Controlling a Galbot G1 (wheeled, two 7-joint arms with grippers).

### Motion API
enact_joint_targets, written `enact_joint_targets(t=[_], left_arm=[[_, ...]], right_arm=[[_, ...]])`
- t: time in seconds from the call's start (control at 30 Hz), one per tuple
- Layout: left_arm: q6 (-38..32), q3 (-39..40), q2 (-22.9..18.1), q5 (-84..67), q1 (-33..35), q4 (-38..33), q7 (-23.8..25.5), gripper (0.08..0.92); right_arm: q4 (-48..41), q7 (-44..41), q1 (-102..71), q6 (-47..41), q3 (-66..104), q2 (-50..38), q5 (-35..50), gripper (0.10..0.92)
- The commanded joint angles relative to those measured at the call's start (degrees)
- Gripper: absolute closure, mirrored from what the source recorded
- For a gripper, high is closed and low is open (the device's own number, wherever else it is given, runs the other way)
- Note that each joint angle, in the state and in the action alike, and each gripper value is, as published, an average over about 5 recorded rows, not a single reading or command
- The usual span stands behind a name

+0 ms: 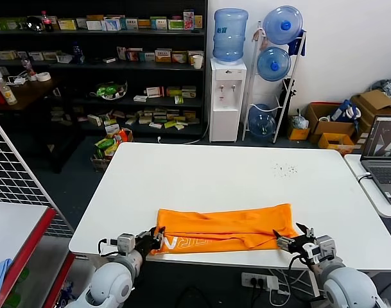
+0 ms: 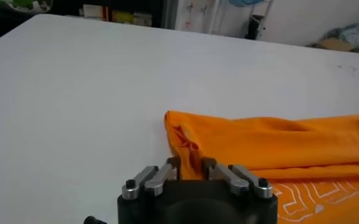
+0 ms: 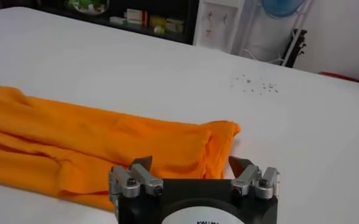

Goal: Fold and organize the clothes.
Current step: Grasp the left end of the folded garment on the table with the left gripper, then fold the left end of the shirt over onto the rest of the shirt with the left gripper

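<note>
The T-shirt [image 1: 224, 230] lay as a long band along the lower centre of the table [image 1: 234, 173]. The left gripper [image 1: 154, 242] was closing on its lower-left end; the right gripper [image 1: 296, 242] stood spread at the lower-right end. Both should grip evenly before lifting.

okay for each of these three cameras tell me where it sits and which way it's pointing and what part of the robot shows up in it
Head view: from the robot's head, facing forward and down at the white table with the orange T-shirt; both arms show, left gripper and right gripper at the near edge.
Left wrist view: on the left arm, looking across the table; its left gripper is closing on the shirt's end.
Right wrist view: on the right arm; its right gripper is open at the shirt's other end.
All three share the T-shirt and table.
</note>
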Motion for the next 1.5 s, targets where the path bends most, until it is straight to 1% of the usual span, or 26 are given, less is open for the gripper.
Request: enact_joint_targets(t=[0.03,0.13,0.23,0.43,0.5,0.6,0.7,0.77,0.83,0.97,1.1,1.2,1.3,1.5], left_arm=[[-0.21,-0.59,0.46,-0.71,-0.09,0.26,-0.13,0.770],[-0.63,-1.97,2.25,-0.98,-0.29,0.13,-0.21,0.849],[-1.03,-4.08,5.83,-1.82,-0.67,0.36,-0.25,0.889],[-1.99,-10.63,14.89,-2.53,-1.48,3.16,0.65,0.891],[-2.41,-12.67,17.26,-2.43,-1.97,4.51,1.05,0.891],[-3.02,-14.95,19.43,-1.99,-2.86,5.88,1.47,0.891],[-3.56,-16.00,20.16,-1.22,-3.01,5.35,1.71,0.891],[-3.66,-15.66,19.72,-0.69,-2.00,2.53,1.63,0.891],[-3.34,-14.46,18.45,-0.50,-0.49,-1.52,1.30,0.891],[-1.92,-9.76,13.85,-1.03,1.55,-9.20,-0.09,0.891],[-0.56,-3.11,8.70,-2.10,1.22,-12.93,-1.97,0.891],[0.10,1.64,5.02,-2.59,-0.17,-13.59,-3.23,0.891],[0.49,5.60,1.54,-2.52,-2.29,-12.81,-4.08,0.891],[0.53,10.42,-3.29,-2.17,-4.90,-10.11,-4.86,0.891]], right_arm=[[0.37,0.52,-0.09,4.12,0.09,0.93,-0.80,0.203],[0.73,0.97,-0.29,8.43,0.41,2.22,-1.64,0.203],[1.09,1.37,-0.64,11.18,0.73,3.46,-2.22,0.203],[1.20,1.70,-1.35,14.34,1.60,4.48,-3.28,0.203],[1.02,1.96,-1.30,15.00,1.88,4.93,-3.31,0.203],[0.68,2.38,-1.09,15.90,2.07,5.50,-3.61,0.203],[0.29,2.65,-0.94,16.93,2.14,5.76,-4.43,0.203],[-0.21,2.81,-0.73,17.70,2.18,6.03,-5.33,0.203],[-0.87,3.01,-0.46,18.54,2.21,6.38,-6.45,0.203],[-1.99,3.28,-0.19,19.66,2.15,7.06,-8.43,0.203],[-2.76,3.44,0.02,20.01,2.18,7.72,-9.68,0.203],[-3.50,3.59,0.43,20.07,2.30,8.35,-10.11,0.203],[-4.11,3.68,0.81,20.04,2.36,8.93,-10.47,0.203],[-5.03,3.64,1.48,19.96,2.23,10.11,-11.45,0.203]])
